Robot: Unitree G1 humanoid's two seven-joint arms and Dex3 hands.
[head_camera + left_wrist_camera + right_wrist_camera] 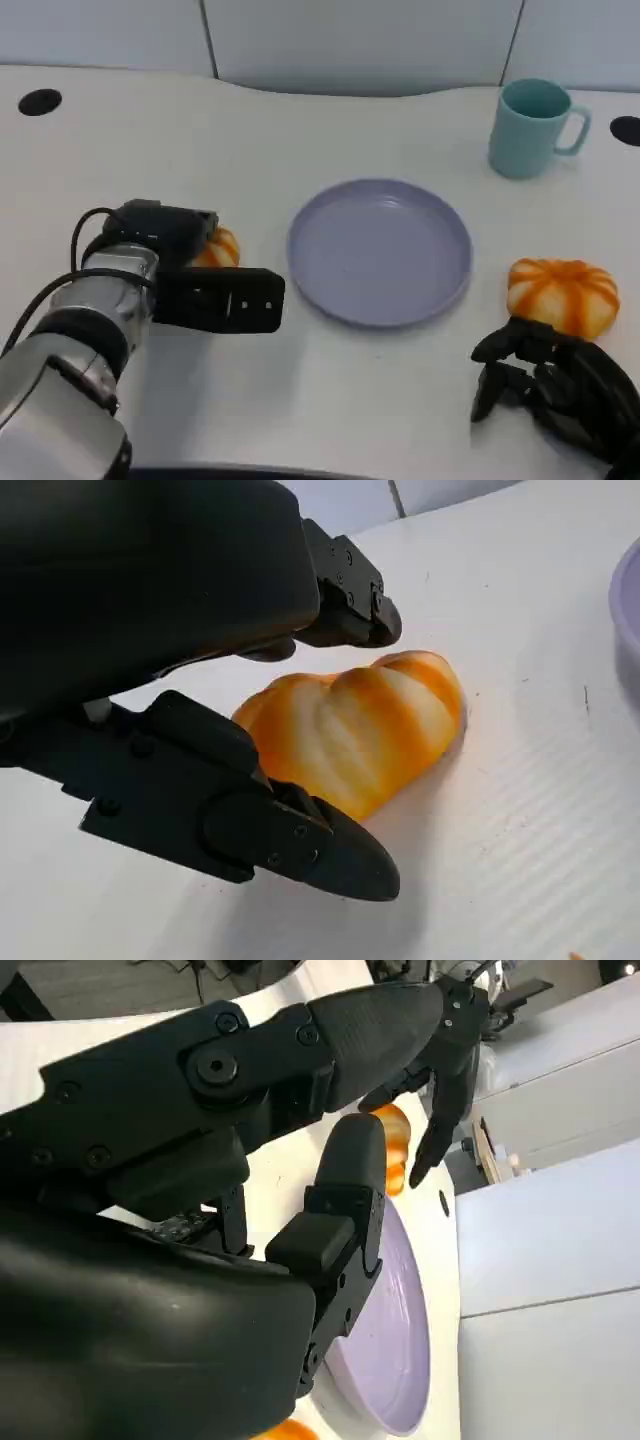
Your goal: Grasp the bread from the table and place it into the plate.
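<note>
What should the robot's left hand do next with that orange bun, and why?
Probably close the left hand on the bread: its fingers sit on either side of the bun, which lies on the table, apparently not yet squeezed, beside the empty plate.

A white table (330, 400) stands before pale wall panels (360, 40).
</note>
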